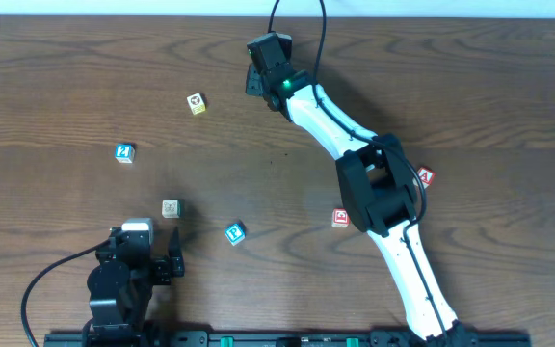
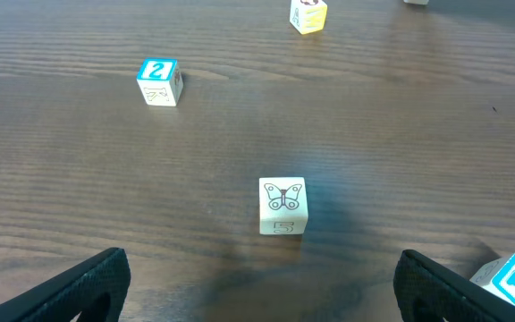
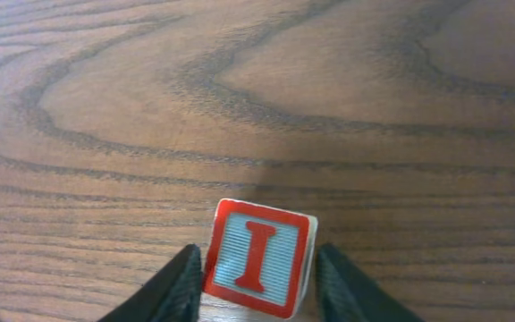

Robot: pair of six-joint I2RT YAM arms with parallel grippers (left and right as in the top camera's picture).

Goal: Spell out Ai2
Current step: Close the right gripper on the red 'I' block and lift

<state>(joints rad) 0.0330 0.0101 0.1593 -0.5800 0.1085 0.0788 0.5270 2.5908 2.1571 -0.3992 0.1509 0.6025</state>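
Between the right gripper's part-open fingers: the red I block (image 3: 259,258), one dark finger to each side, letter face toward the wrist camera. Unclear whether resting on the wooden table (image 3: 257,89) or raised off it. From overhead, out at the far edge, well apart from the other blocks. Nearest there, a yellow block (image 1: 196,103). Close by the right arm's elbow, the red A block (image 1: 425,177) and another red block (image 1: 340,219). Spread wide and holding nothing, the left gripper (image 2: 262,295) at the near-left edge. Just ahead of it, a butterfly block (image 2: 282,206) marked 5; beside its right finger, a blue P block (image 2: 512,282); farther out to the left, the blue 2 block (image 2: 158,81).
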